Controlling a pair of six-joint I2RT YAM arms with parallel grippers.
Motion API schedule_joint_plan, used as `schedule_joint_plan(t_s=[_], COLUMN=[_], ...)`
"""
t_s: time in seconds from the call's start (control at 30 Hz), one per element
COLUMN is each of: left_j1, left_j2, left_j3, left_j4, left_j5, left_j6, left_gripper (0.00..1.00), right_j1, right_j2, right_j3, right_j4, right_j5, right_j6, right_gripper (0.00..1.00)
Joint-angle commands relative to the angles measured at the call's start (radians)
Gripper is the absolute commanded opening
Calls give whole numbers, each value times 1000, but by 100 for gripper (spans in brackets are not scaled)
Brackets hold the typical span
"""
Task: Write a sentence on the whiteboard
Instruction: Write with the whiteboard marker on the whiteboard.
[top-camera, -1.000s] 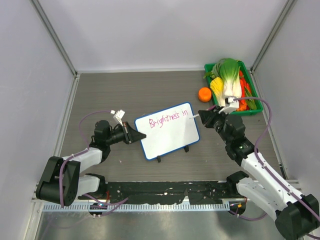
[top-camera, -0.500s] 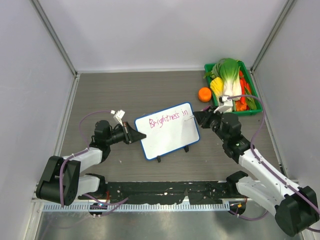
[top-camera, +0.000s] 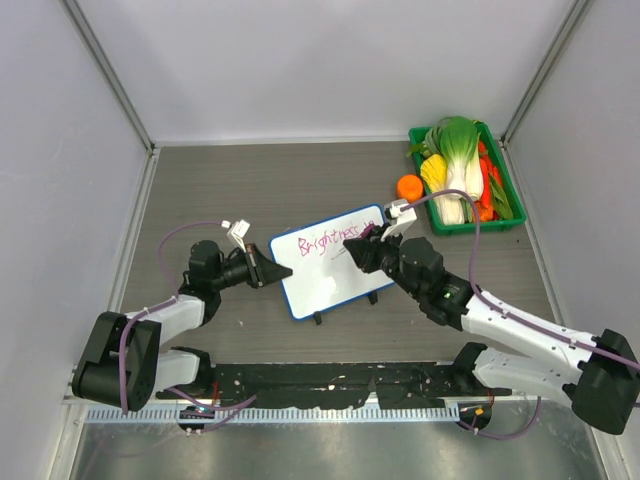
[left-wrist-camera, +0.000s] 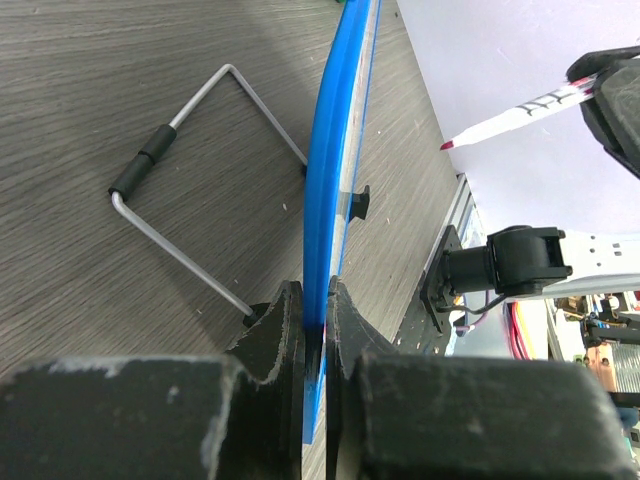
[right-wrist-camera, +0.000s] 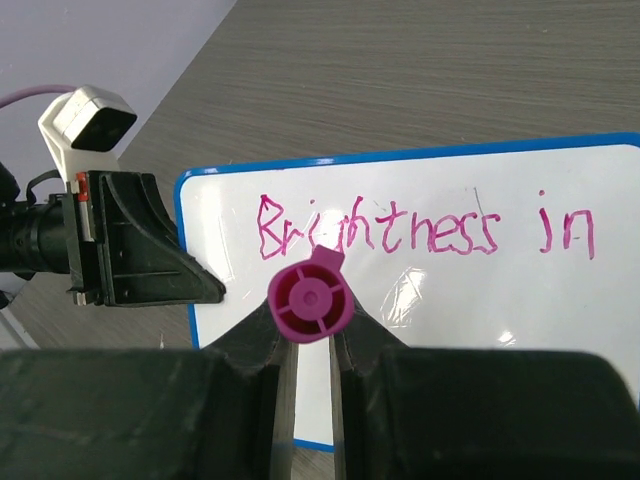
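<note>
Left claw clenched on the left edge of the whiteboard — in its wrist view both fingers press the two faces of the thin blue frame, with the board seen edge-on. A bent wire stand with a black sleeve lies on the surface behind the board.

Right claw clenched around a magenta marker, whose butt end faces the wrist camera. From above, this claw sits over the upper middle of the board. Whether the tip touches the writing face: cannot tell.

Whiteboard stands near the centre of the grey wood-grain surface on two small black feet. The sentence so far reads "Brightness in" — one pink line along the top, the rest of the board blank.

Far right corner: a green bin of vegetables, with an orange just beside its left wall.
</note>
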Motion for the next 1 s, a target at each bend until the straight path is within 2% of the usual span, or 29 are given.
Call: schedule_joint_plan(t_s=[0.0,0.63,0.97], left_j1=[3,1,1], left_j2=[8,5,9], left_j3=[-10,-10,-8], left_j4=[-59,-64,-62], left_j5=[-83,-84,-83], left_j6=[75,77,77], left_gripper=[0,0,0], right_j1=[30,32,85], right_j2=[31,14,67], right_j3=[26,-32,20], right_j4=[74,161,167], right_j5=[67,-14,42], right_j6=[-6,19,-11], right_gripper=[1,1,0])
